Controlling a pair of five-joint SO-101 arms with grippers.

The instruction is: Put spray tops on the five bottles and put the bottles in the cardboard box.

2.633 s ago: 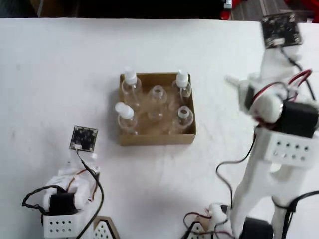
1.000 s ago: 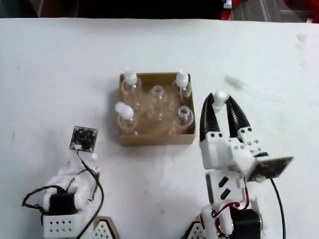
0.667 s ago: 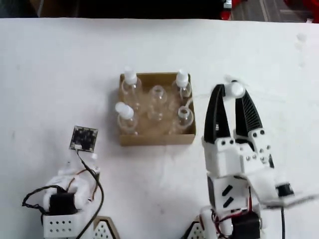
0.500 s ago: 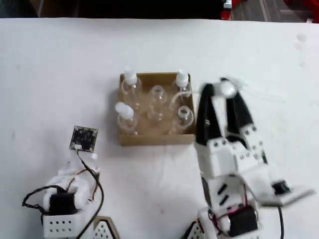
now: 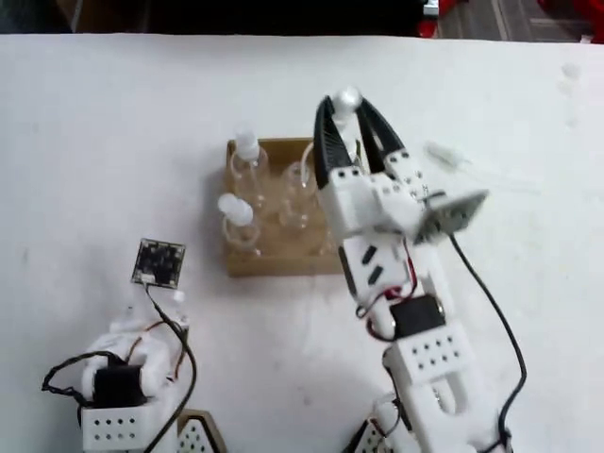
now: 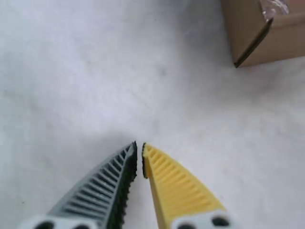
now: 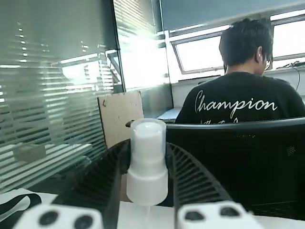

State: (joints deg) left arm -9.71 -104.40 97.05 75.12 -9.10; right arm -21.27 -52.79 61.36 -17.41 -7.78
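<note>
The right gripper (image 5: pixel 346 107) pinches a white plastic spray top (image 7: pixel 147 162) above the far right corner of the brown cardboard box (image 5: pixel 274 261). The top stands upright, head up, long axis vertical. Bare white table (image 5: pixel 113 113) lies open around the box. The left gripper (image 6: pixel 139 149) rests closed on nothing near a box corner.

R tool (image 5: pixel 345 106) held fwd, clamping spray top (image 7: pixel 147 162); L tool (image 6: pixel 139 155) closed, arm folded.

Brown cardboard box (image 5: pixel 247 264) at frame centre, open top. In its left half, upper capped bottle (image 5: pixel 247 159) and lower capped bottle (image 5: pixel 236 222), both clear and upright. The uncapped bottle (image 5: pixel 296 184) stands mid-box. White spray top (image 5: pixel 347 97) is upright, clamped in the right gripper (image 5: pixel 347 106) at the box's upper edge. Loose spray top (image 5: pixel 442 154) lies on its side, upper right.
</note>
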